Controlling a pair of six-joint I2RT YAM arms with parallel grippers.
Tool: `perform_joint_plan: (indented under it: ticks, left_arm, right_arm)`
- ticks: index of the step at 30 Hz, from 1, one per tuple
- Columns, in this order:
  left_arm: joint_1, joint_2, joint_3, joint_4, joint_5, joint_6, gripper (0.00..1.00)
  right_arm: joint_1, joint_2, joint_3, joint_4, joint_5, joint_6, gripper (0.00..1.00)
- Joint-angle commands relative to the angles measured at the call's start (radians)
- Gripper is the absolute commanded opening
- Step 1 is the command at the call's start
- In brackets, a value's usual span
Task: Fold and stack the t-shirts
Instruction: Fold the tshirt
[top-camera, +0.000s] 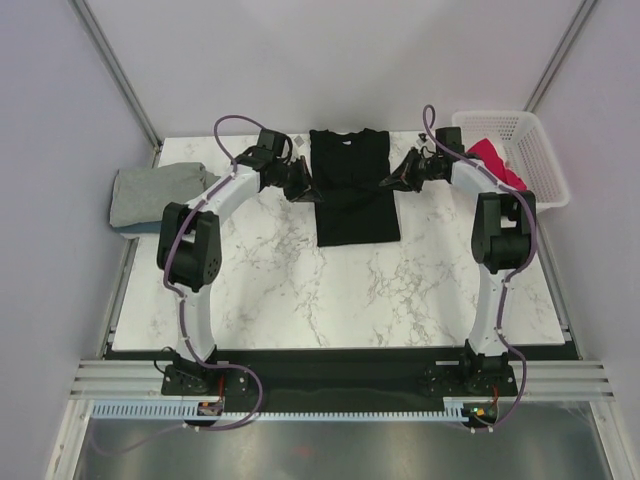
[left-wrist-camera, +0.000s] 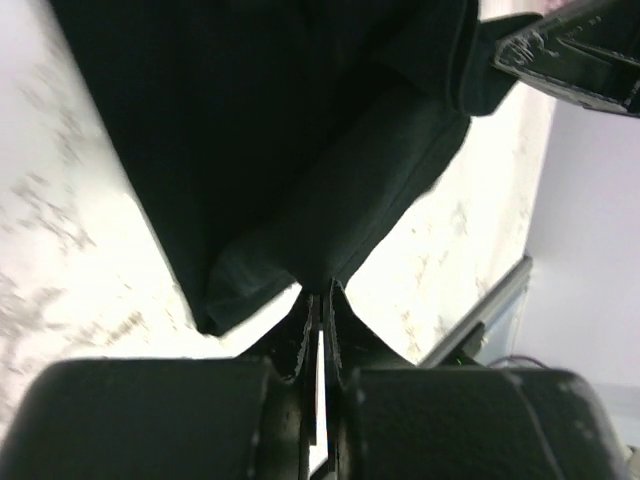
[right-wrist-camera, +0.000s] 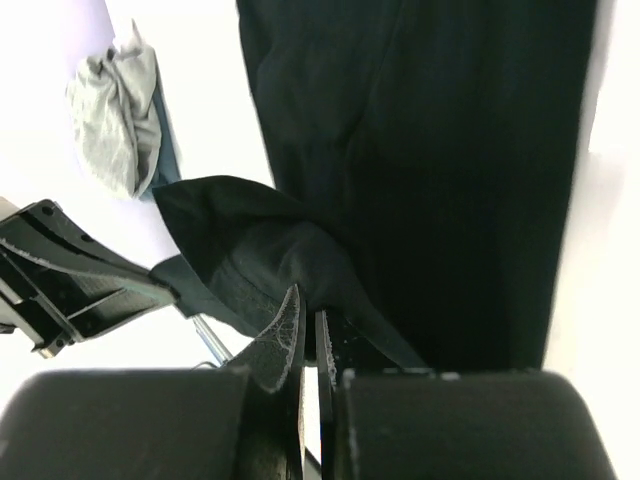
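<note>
The black t-shirt (top-camera: 352, 190) is partly lifted at the back middle of the table, sleeves partly folded in. My left gripper (top-camera: 303, 186) is shut on the shirt's left edge; in the left wrist view the cloth (left-wrist-camera: 300, 150) runs into the closed fingertips (left-wrist-camera: 322, 292). My right gripper (top-camera: 393, 180) is shut on the shirt's right edge; the right wrist view shows a fold of black cloth (right-wrist-camera: 300, 250) pinched at the tips (right-wrist-camera: 308, 312). A grey t-shirt (top-camera: 150, 192) lies on a blue one at the table's left edge. A crimson-pink t-shirt (top-camera: 492, 160) sits in the basket.
The white lattice basket (top-camera: 540, 160) stands at the back right corner. The marble table (top-camera: 330, 300) stretches toward the arm bases. Grey walls and metal frame posts enclose the back and sides.
</note>
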Motion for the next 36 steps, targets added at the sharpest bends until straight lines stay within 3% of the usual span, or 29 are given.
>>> perform_joint_plan:
  ticks: [1,3,4,5,7,8,9,10,15,18,21,27,36]
  left_arm:
    - [0.016,0.068,0.111,0.031,-0.055,0.061,0.02]
    - [0.022,0.125,0.161,0.057,-0.075,0.075,0.02]
    - [0.024,0.14,0.178,0.062,-0.096,0.075,0.02]
    - [0.022,0.166,0.195,0.08,-0.128,0.082,0.1]
    - [0.016,0.177,0.258,0.093,-0.162,0.142,0.42]
    - [0.01,0.174,0.284,0.074,-0.234,0.165,0.75]
    - [0.005,0.147,0.309,0.051,-0.265,0.211,0.86]
    - [0.001,0.127,0.321,0.024,-0.25,0.231,0.91]
    - [0.011,-0.01,0.13,-0.039,-0.125,0.194,0.91]
    - [0.011,-0.071,-0.101,-0.036,-0.042,0.118,0.86]
    - [0.01,-0.099,-0.22,-0.019,0.006,0.095,0.84]
    - [0.01,-0.07,-0.292,-0.019,0.006,0.095,0.84]
    - [0.002,0.046,-0.247,-0.019,0.006,0.095,0.84]
  right_arm:
    - [-0.003,0.083,0.104,0.086,0.001,0.031,0.0]
    - [0.0,0.138,0.145,0.14,-0.018,0.046,0.01]
    - [0.003,0.154,0.165,0.151,-0.016,0.047,0.13]
    - [0.006,0.166,0.179,0.17,-0.018,0.045,0.21]
    - [0.006,0.171,0.219,0.18,-0.025,0.021,0.43]
    - [0.003,0.157,0.225,0.178,-0.033,0.005,0.48]
    - [-0.006,0.123,0.227,0.174,-0.047,-0.013,0.51]
    - [-0.026,0.102,0.222,0.13,-0.06,-0.044,0.53]
    - [-0.104,-0.047,0.05,0.007,-0.091,-0.098,0.55]
    - [-0.13,-0.091,-0.095,-0.055,-0.094,-0.133,0.55]
    - [-0.13,-0.104,-0.216,-0.095,-0.09,-0.167,0.54]
    - [-0.123,-0.07,-0.301,-0.121,-0.076,-0.193,0.54]
    - [-0.097,-0.032,-0.31,-0.13,-0.068,-0.196,0.53]
